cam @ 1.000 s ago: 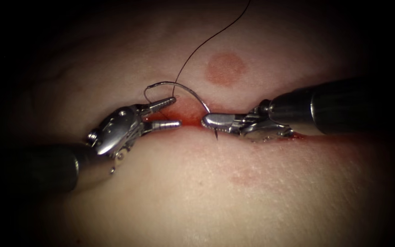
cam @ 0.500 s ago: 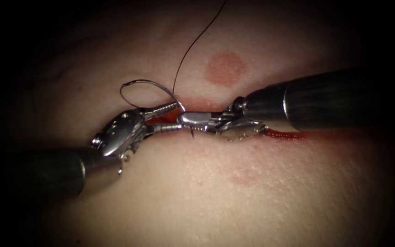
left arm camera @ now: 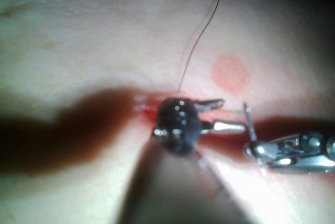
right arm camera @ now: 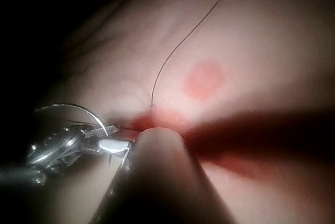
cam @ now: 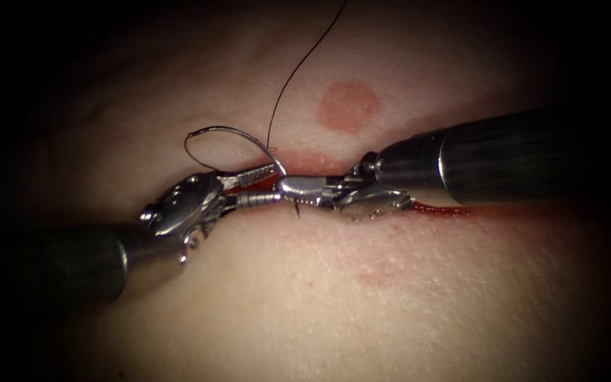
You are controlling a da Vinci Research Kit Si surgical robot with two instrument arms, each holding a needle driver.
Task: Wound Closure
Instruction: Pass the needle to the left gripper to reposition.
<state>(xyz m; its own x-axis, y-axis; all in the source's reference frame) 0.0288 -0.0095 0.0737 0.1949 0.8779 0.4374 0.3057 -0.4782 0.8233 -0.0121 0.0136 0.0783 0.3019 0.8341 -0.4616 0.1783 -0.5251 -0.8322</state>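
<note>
My right tool (cam: 293,188) comes in along the cut (cam: 305,164) with its jaws shut on the curved needle (cam: 229,129), gripping it close to the point. The short point sticks out below the jaws, over the lower edge of the cut. The rest of the curve arches up and to the left, free above the tissue (cam: 305,297). My left tool (cam: 266,185) sits at the left end of the cut, jaws open and holding nothing. Their tips straddle the tip of the right tool. Dark thread (cam: 298,67) rises from beside the upper left jaw and leaves view. The left wrist view shows the open jaws (left arm camera: 225,114) and needle (left arm camera: 247,122).
A round reddish mark (cam: 348,106) lies on the tissue above the cut. Red fluid (cam: 440,209) pools in the cut beneath the right tool's shaft. In the right wrist view the needle (right arm camera: 78,108) arches over the left tool (right arm camera: 57,148), with the thread (right arm camera: 183,41) above.
Over the last second the right tool carried the needle leftward along the cut until its tip sat between the open left jaws. In the last half second almost nothing moved.
</note>
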